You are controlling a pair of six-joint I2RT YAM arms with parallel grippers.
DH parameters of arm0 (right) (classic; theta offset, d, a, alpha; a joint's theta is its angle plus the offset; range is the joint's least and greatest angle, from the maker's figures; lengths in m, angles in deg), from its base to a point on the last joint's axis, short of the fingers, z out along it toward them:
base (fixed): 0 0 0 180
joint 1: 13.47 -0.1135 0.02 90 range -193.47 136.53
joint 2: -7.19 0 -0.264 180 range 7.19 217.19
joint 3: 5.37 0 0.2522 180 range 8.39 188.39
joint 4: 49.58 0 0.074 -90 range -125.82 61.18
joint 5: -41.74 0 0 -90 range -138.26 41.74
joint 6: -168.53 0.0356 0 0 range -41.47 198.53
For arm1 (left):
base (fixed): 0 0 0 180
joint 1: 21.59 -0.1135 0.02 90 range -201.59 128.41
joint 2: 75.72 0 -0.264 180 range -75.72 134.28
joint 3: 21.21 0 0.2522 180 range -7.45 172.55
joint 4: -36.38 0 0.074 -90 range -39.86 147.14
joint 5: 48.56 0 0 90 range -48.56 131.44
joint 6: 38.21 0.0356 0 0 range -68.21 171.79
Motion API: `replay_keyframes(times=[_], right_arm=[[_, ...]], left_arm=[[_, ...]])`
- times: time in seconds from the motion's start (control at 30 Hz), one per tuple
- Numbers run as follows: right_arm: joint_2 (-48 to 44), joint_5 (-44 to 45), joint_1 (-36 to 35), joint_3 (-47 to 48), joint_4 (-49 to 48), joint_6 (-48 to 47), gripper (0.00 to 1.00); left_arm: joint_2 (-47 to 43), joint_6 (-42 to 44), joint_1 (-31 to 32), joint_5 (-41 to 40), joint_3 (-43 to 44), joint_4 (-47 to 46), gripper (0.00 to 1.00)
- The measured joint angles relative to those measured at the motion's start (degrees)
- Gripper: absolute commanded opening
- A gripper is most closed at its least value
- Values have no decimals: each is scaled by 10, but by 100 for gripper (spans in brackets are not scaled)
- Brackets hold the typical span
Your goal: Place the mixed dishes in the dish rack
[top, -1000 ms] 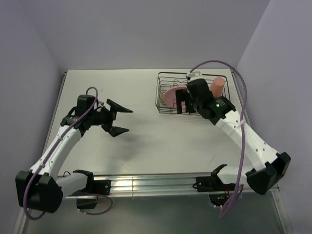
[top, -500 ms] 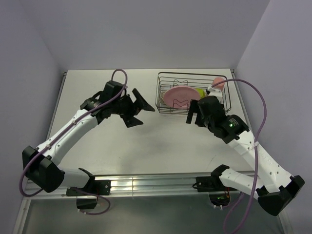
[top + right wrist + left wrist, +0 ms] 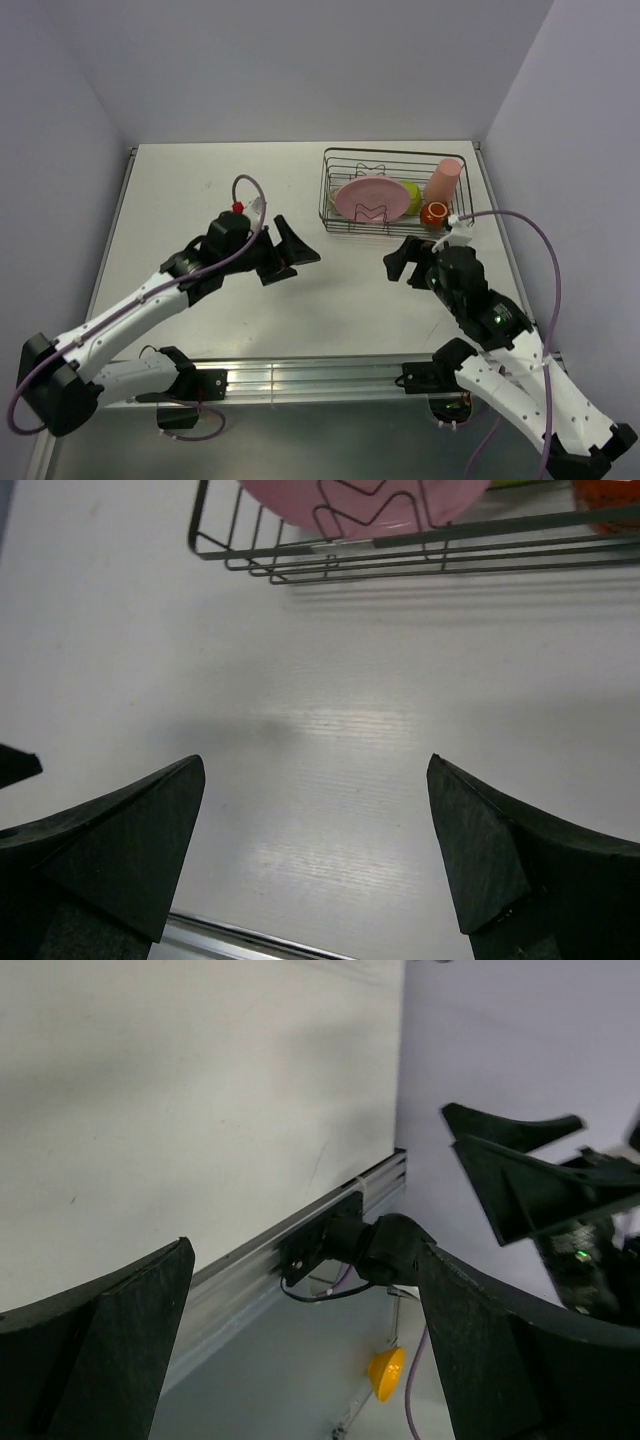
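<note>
Rack: rectangular black wire dish rack (image 3: 324, 195) on the white tabletop (image 3: 200, 190).
Inside rack: big round pink plate (image 3: 372, 197) at left, yellow-green bowl (image 3: 410, 195) beside it, tall salmon-pink tumbler (image 3: 441, 181) and red mug (image 3: 434, 212) at right.
Left pincer (image 3: 290, 255): spread wide, empty, left of rack.
Right pincer (image 3: 405, 265): spread wide, empty, just nearer than rack.

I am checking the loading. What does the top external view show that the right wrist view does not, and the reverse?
Only the top view: the tall tumbler at the rack's right end, the left arm and the right arm. Only the right wrist view: the right gripper from behind, open, nothing between its fingers. Both: the dish rack, the pink plate, the red mug, the table.
</note>
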Motion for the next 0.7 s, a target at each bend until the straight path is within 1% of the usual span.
replay_keyframes(times=[0.17,0.33,0.43,0.57,0.6,0.7], right_arm=[[-141,-58,0,-160,-139,16,100],[-221,-91,0,-300,-241,48,100],[-250,-101,0,-344,-278,61,100],[-308,-108,0,-377,-320,68,100],[-319,-108,0,-380,-327,68,100],[-333,-94,0,-382,-336,70,100]], left_arm=[[-133,1,0,4,-164,-153,99],[-220,6,0,15,-296,-286,99],[-270,3,0,23,-373,-367,99],[-324,-26,0,29,-470,-481,99],[-332,-37,0,30,-485,-506,99],[-349,-59,0,32,-494,-564,99]])
